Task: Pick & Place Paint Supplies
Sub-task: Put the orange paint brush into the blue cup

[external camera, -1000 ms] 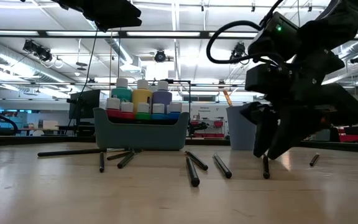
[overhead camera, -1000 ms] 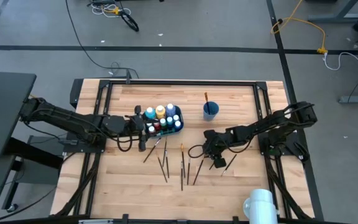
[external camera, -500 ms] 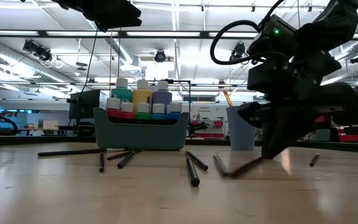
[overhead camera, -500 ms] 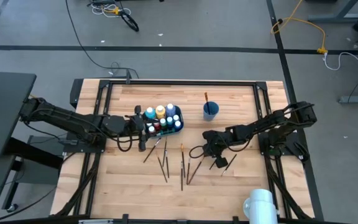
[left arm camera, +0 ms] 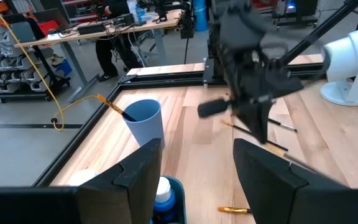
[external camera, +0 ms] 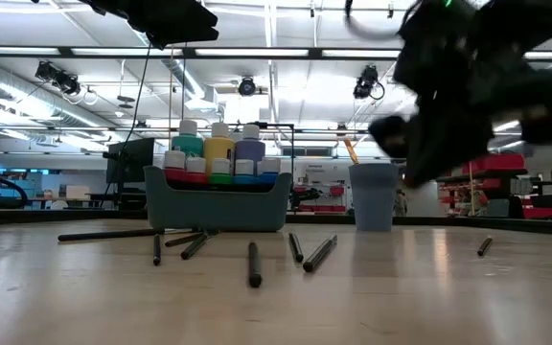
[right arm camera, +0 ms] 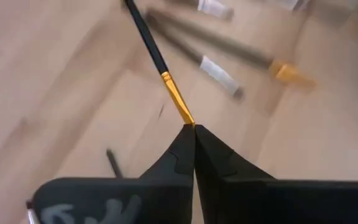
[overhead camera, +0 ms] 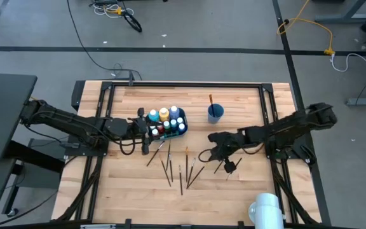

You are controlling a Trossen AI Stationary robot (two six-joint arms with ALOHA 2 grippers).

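The right gripper point(right arm camera: 193, 134), lifted off the wooden table point(overhead camera: 246, 191), pinches a thin dark-handled, gold-ferruled paintbrush point(right arm camera: 160, 65); the left gripper point(left arm camera: 194, 165) waits parted above the teal bin point(overhead camera: 182, 126).

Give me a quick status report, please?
Right gripper shut on paintbrush, lifted above the table. Left gripper open beside the teal bin. Loose brushes below; path clear.
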